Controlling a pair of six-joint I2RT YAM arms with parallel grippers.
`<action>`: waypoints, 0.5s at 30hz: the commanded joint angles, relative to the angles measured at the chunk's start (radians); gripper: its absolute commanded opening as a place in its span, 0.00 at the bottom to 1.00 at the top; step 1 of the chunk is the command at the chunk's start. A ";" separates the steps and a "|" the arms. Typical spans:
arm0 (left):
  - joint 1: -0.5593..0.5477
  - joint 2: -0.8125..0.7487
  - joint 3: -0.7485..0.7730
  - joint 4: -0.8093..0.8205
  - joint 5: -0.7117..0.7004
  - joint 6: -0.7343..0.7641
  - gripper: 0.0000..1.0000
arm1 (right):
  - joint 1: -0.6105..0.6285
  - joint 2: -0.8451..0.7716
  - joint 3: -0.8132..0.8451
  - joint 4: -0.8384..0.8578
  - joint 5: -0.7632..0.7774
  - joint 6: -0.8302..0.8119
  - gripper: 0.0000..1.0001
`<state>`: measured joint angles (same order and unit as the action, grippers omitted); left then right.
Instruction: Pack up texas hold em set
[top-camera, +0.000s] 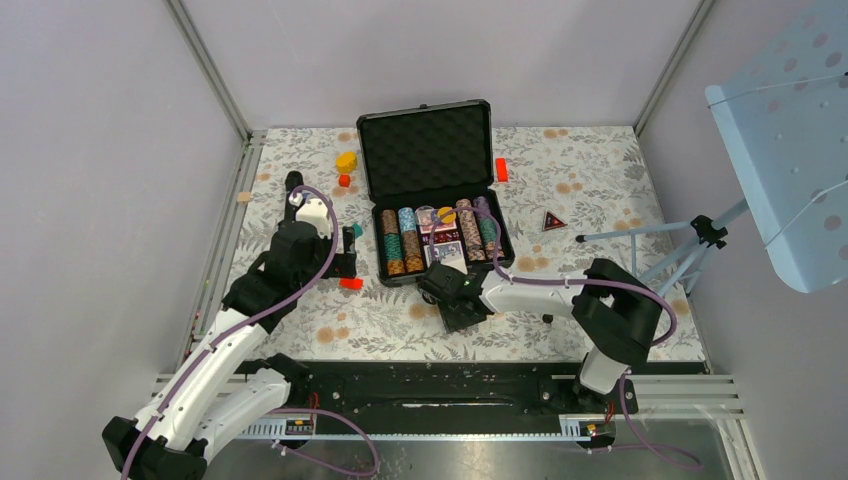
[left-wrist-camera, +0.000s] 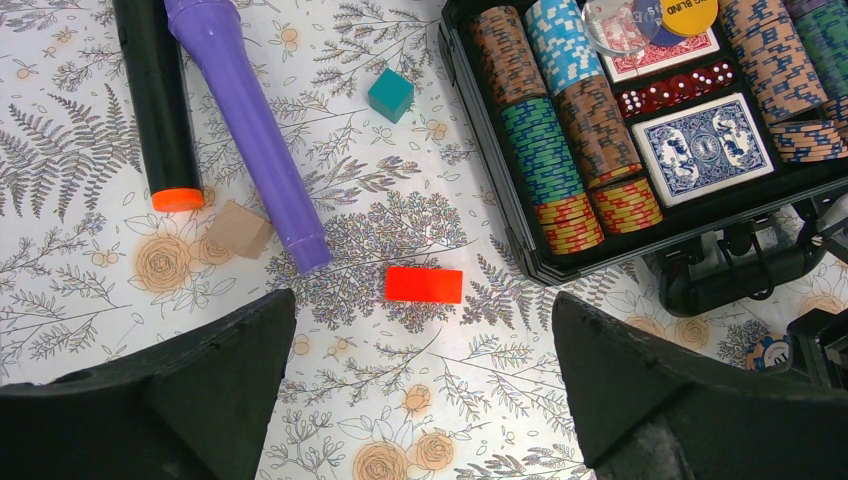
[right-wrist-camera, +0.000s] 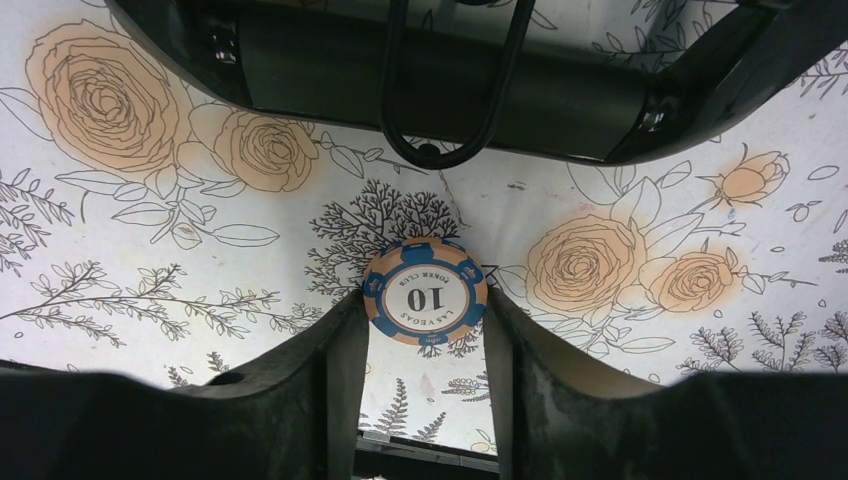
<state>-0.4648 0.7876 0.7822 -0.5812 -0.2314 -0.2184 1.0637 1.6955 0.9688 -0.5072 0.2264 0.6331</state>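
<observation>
right gripper (right-wrist-camera: 426, 310) sits just in front of the open case (top-camera: 425, 150), by its handle (right-wrist-camera: 455, 100). its jaws are pinched on the rim of a stray blue "10" poker chip (right-wrist-camera: 425, 290), probably to return it to the chip rows (left-wrist-camera: 560, 130); lifted or not, cannot tell. left gripper (left-wrist-camera: 422, 303) hovers left of the case, jaws spread wide, empty, likely waiting. lid not yet closed.

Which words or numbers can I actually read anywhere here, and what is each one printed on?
"10": middle of the poker chip lying in front of the case.
"LAS VEGAS": same chip's inner ring.
"POKER CLUB": same ring, opposite side.
"BLIND": yellow disc in the case; anything before it is cut off.
Triangle sign on the table: too small to read.
Card deck: pattern only, no words.
</observation>
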 joint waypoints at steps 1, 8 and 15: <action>0.003 0.003 -0.001 0.043 0.015 -0.006 0.99 | -0.001 0.104 -0.056 -0.070 -0.069 -0.011 0.40; 0.003 0.002 0.000 0.043 0.018 -0.007 0.99 | -0.001 0.067 -0.070 -0.047 -0.071 0.001 0.02; 0.004 0.002 0.010 0.037 0.029 -0.015 0.99 | -0.001 0.012 -0.049 -0.046 -0.048 -0.003 0.00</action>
<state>-0.4648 0.7876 0.7822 -0.5812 -0.2302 -0.2184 1.0607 1.6855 0.9634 -0.5007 0.2153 0.6250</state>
